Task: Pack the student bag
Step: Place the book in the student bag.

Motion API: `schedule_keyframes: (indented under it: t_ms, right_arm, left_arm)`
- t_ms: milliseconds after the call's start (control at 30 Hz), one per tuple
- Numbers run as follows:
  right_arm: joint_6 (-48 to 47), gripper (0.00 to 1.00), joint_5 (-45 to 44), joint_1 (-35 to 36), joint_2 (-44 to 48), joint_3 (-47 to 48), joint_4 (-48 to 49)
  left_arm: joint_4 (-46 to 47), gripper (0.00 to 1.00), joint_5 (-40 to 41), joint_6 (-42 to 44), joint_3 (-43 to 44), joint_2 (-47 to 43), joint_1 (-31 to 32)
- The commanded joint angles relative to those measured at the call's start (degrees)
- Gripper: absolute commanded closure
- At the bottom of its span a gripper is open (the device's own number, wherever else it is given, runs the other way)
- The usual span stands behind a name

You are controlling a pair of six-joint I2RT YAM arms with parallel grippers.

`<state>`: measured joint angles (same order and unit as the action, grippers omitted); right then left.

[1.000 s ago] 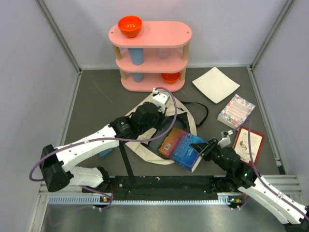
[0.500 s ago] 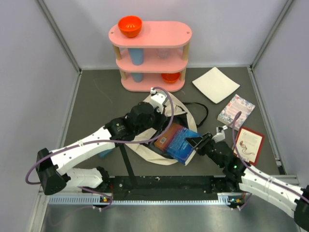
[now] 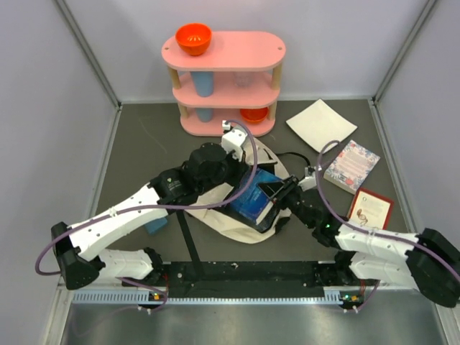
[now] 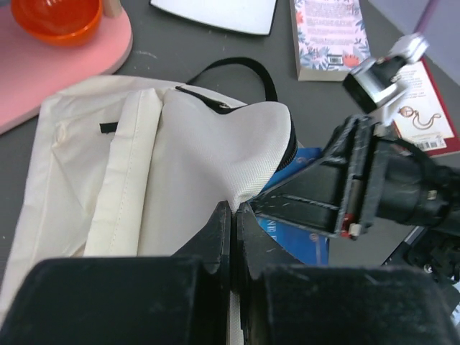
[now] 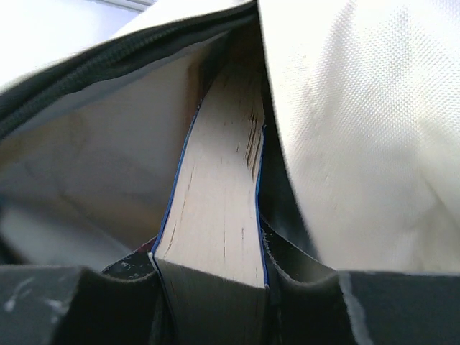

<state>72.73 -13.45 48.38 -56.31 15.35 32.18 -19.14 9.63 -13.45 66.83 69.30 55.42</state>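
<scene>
Cream soft fabric backpack lies centre of the grey desk; our left fingers are clamped on its flap, holding the mouth up. Right fingers grip a blue-covered book, partly inside; we should slide it flat, clear of the dark zipper.

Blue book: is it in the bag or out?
Partly in: the blue book pokes through the cream fabric backpack's open zipper; the right gripper's jaws hold its outside end.

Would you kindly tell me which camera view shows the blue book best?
Top external: the blue book shows its cover, partly inside the student bag. The right wrist view shows only its page edge between the jaws; the left wrist view, just blue slivers beside the fabric.
</scene>
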Motion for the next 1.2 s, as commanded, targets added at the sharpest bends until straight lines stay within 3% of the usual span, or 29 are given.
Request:
schedule_keyframes:
  t_ms: [0,100,233,333,400,500,700,800,900,967,1167]
  right_arm:
    - [3.1,1.0,-3.2,0.7,-6.2,8.6,20.6]
    - [2.2,1.0,-5.0,0.5,-14.0,12.8,23.5]
    - [2.5,1.0,-0.1,-2.0,-23.3,20.3,27.8]
    - [2.5,1.0,4.6,-2.7,-29.4,27.8,20.2]
    - [0.9,1.0,9.1,-3.4,-35.2,31.2,20.6]
    - [2.5,1.0,7.7,-3.6,-40.4,33.0,24.8]
    - [-1.0,1.0,5.0,-2.2,-51.3,41.0,23.4]
    - [-2.4,1.0,3.1,-1.3,-54.5,41.2,27.5]
    - [-2.7,0.98,5.3,-1.2,-57.4,43.5,23.6]
    - [-3.4,0.91,6.9,-1.1,-58.8,45.2,22.1]
    - [-1.2,0.57,13.2,-2.2,-58.6,41.9,19.4]
  left_arm:
    - [2.4,1.0,-2.1,1.1,8.0,0.9,0.0]
    - [0.0,1.0,-2.1,1.6,11.4,2.2,-0.1]
    - [-4.2,1.0,0.0,3.7,13.4,2.6,-2.8]
    - [-5.3,1.0,-7.8,4.1,13.9,1.9,-7.9]
    - [-4.5,1.0,-14.2,4.3,12.5,0.6,-10.4]
    - [-4.9,1.0,-19.7,5.8,11.8,0.1,-11.6]
    - [-6.8,1.0,-20.4,5.5,12.9,2.6,-14.5]
    - [-7.2,1.0,-21.8,5.6,13.5,3.4,-16.0]
    - [-7.1,1.0,-22.2,5.8,12.8,3.0,-17.1]
    - [-6.5,1.0,-22.4,5.9,11.9,2.7,-18.1]
    - [-6.5,1.0,-21.9,5.9,11.2,3.4,-20.3]
